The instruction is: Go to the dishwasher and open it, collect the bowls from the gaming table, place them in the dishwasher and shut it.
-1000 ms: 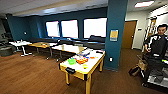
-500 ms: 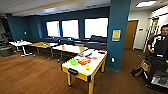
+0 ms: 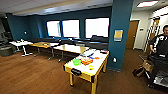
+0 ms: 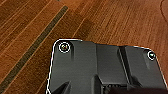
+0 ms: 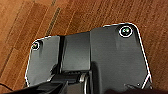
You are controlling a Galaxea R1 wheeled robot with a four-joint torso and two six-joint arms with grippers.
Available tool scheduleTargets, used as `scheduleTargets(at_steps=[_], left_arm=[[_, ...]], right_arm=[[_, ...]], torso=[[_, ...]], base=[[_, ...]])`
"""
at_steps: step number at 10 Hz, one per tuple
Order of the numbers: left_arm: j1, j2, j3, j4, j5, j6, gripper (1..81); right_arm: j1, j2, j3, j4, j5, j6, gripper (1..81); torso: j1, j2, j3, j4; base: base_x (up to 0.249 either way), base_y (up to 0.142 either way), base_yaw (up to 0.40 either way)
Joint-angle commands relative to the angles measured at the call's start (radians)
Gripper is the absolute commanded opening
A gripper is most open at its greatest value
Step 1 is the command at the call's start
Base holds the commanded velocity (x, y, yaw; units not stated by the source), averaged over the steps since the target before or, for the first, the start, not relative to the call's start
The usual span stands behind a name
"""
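The gaming table (image 3: 82,72) stands mid-room ahead of me, with a yellow frame, a white top, and colourful boxes and pieces strewn over it. A green bowl (image 3: 76,62) sits near its close end, beside an orange-red heap (image 3: 86,60). A smaller yellow-green round thing (image 3: 91,67) lies closer to the near edge; I cannot tell if it is a bowl. The dishwasher is out of view. Both wrist views look down past my own dark plates onto the brown wooden floor (image 4: 105,20).
A teal pillar (image 3: 121,32) rises just right of the table. A person (image 3: 160,42) stands at a dark rig at far right, with bags (image 3: 140,70) on the floor nearby. Wooden tables (image 3: 71,48) line the windows; a white table (image 3: 20,43) stands at left.
The whole head picture has shifted a little, so the camera has moved; the gaming table now sits slightly further right and looks a touch larger. Nothing on it has moved.
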Motion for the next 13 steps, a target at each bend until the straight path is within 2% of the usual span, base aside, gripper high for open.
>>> scheduleTargets(at_steps=[1,13], left_arm=[[-0.063,-0.006,-0.004,0.002,0.039,0.002,81.1],[-0.063,0.001,-0.004,0.005,0.039,0.004,81.1]], right_arm=[[0.063,0.003,0.004,-0.003,-0.044,0.001,81.1],[0.063,0.002,0.003,-0.003,-0.044,0.001,81.1]], torso=[[0.0,0.0,0.0,0.0],[-0.001,-0.001,0.0,0.0]], base=[[0.105,0.139,0.0],[0.168,0.129,0.0]])
